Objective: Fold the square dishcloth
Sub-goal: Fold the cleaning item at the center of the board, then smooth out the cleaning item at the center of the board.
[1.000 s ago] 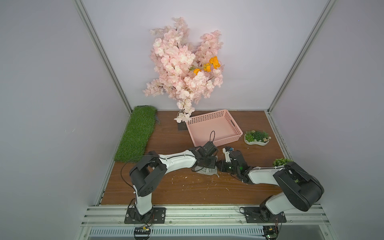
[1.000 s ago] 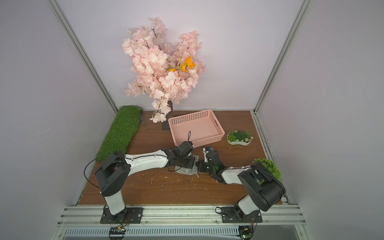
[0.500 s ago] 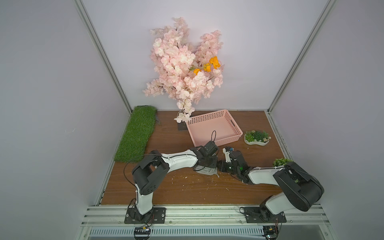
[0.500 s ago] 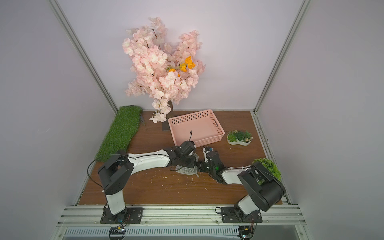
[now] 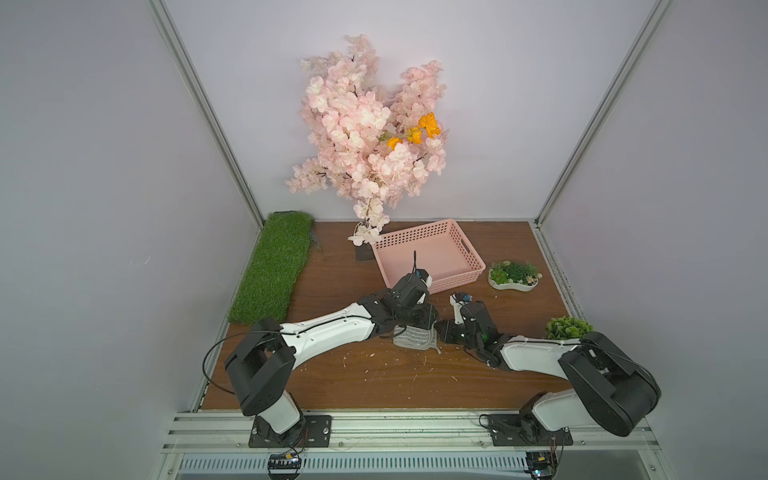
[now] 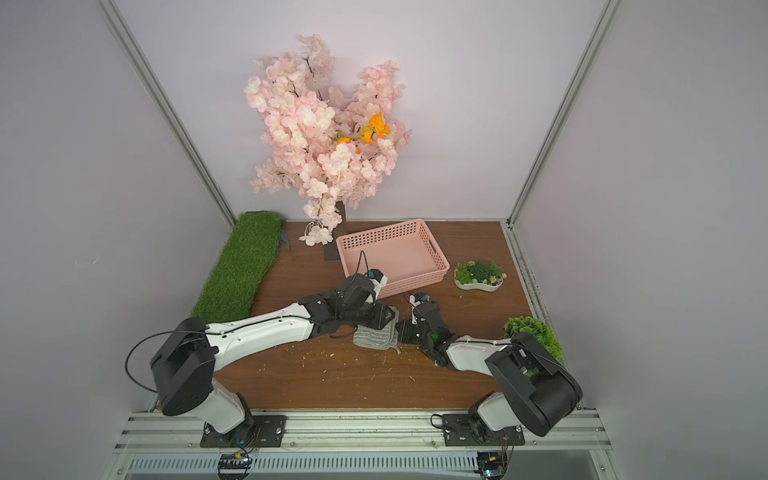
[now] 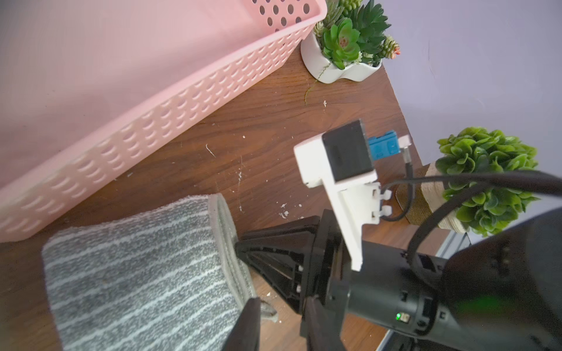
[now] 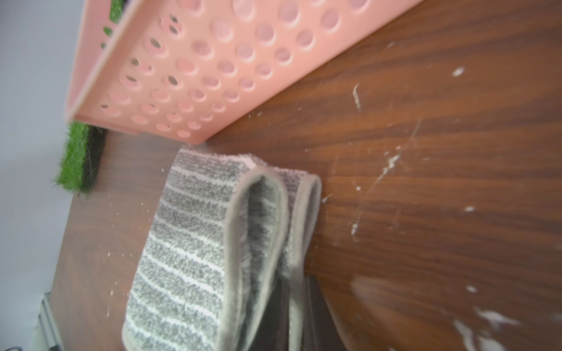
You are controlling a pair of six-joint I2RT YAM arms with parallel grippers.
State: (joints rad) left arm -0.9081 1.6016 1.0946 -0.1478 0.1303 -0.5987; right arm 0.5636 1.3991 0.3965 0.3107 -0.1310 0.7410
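Evidently the folded cloth (image 5: 413, 337) lay with its trimmed edge pinched in the right pincer (image 8: 296, 285), the left pincer (image 7: 280, 302) narrowly parted just over that same end.

I find no word, number, label or brand that I can read in any of my views. Any small markings are too tiny or too blurred for me to make out
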